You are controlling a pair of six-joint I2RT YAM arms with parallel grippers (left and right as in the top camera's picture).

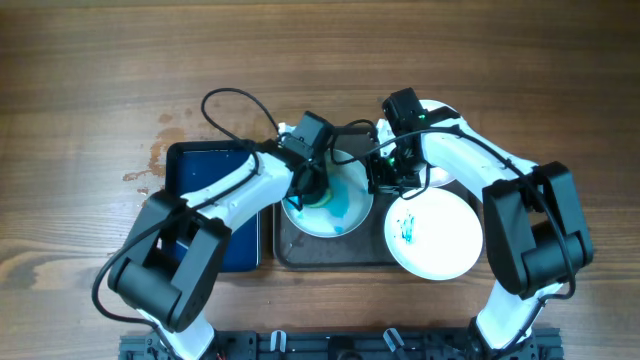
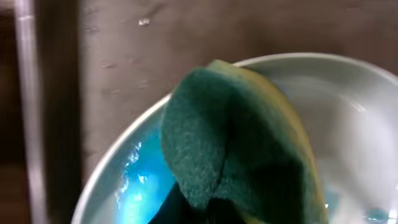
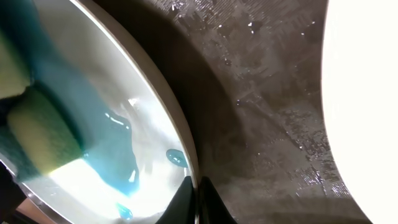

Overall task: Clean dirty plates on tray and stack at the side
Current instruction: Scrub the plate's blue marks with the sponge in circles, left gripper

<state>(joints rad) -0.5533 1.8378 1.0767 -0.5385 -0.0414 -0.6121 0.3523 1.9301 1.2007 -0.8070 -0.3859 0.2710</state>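
The left gripper (image 1: 304,186) has its jaws clamped on a green-yellow sponge (image 2: 242,137), pressing it into the blue-tinted plate (image 1: 347,208) on the tray (image 1: 300,250) to scrub it. The right gripper (image 3: 199,200) has its jaws pinched on that plate's rim, probably to steady it against the scrubbing.

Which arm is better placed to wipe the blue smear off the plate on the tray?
Left. The left pincer is shut on the sponge, which rests inside the smeared plate. The right pincer is shut on that plate's rim, steadying it.
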